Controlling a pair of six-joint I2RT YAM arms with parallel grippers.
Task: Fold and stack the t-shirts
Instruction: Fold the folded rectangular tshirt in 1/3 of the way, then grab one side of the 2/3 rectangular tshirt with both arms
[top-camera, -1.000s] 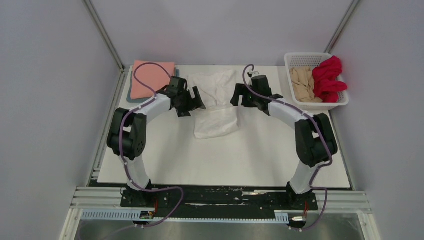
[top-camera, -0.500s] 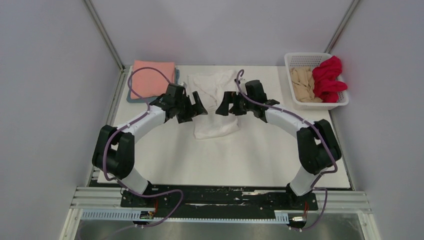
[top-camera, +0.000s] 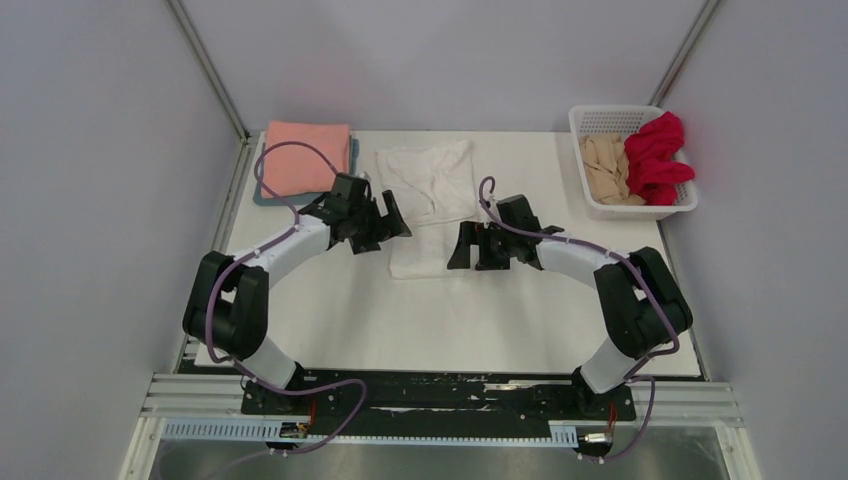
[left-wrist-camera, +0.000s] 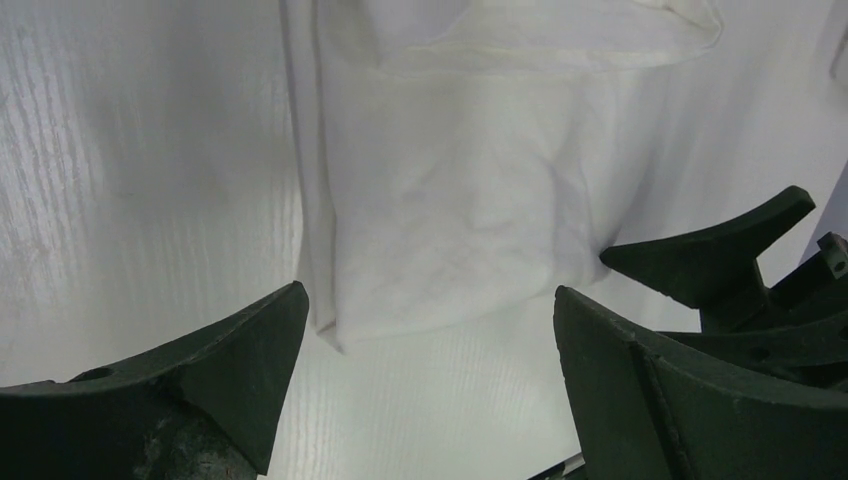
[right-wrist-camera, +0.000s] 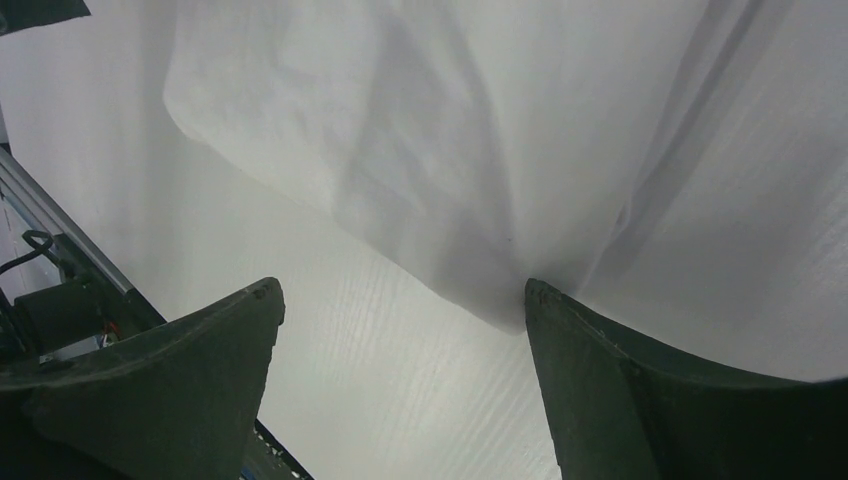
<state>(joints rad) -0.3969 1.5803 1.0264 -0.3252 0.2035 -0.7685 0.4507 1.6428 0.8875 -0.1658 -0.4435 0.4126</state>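
White t-shirt (top-camera: 428, 215) | running near-to-far | left gripper (top-camera: 393, 222), right gripper (top-camera: 462, 247) flanking its near hem, jaws gaping wide (empty)

White t-shirt (left-wrist-camera: 450, 190) (creased) on table (left-wrist-camera: 120, 150)

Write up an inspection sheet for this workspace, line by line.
Surface: white table, flat, no stains seen.
Job's things: white t-shirt partly folded at the far middle. Pink t-shirt folded on a grey-blue t-shirt at the far left. Red t-shirt and beige t-shirt crumpled in the white basket at the far right.
Clutter: nothing seen.
Grippers: left gripper open at the white t-shirt's left edge; right gripper open at its near right corner. Neither holds cloth.
Cables: purple cables run along both arms; the left loop crosses the pink t-shirt in the overhead view.
Surroundings: grey walls; metal rail at the near edge.
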